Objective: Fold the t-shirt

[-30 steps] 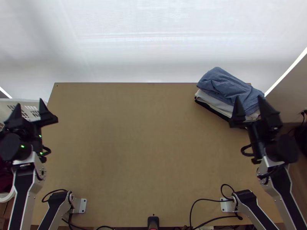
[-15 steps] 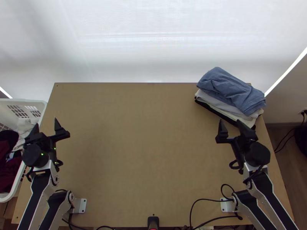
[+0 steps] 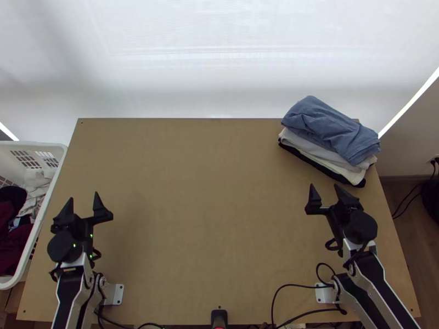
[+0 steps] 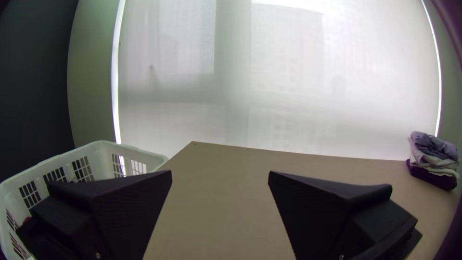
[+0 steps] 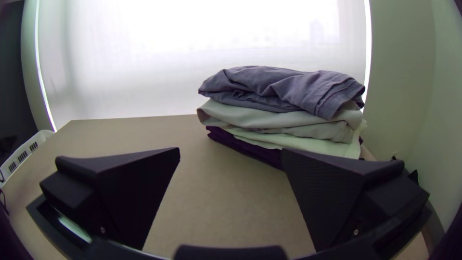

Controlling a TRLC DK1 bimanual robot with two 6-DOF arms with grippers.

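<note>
T-shirt (image 3: 329, 129), most likely: blue, folded, slightly rumpled, atop the pile of garments (image 3: 308, 147) at the table's (image 3: 208, 208) far right corner. Fingers spread apart, with nothing between, on left gripper (image 3: 83, 197) and right gripper (image 3: 324, 186) alike. Apparently at the finish, past folding and stacking; next, simply park both (no further tug needed, probably).

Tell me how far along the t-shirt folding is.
Folded clothes are stacked at the table's far right corner, a blue garment on top; I can't tell whether it's the t-shirt. Nothing is in hand: the left fingers and right fingers stand open. Loose laundry in the white basket may be left to fold, so this fold looks possibly finished.
</note>
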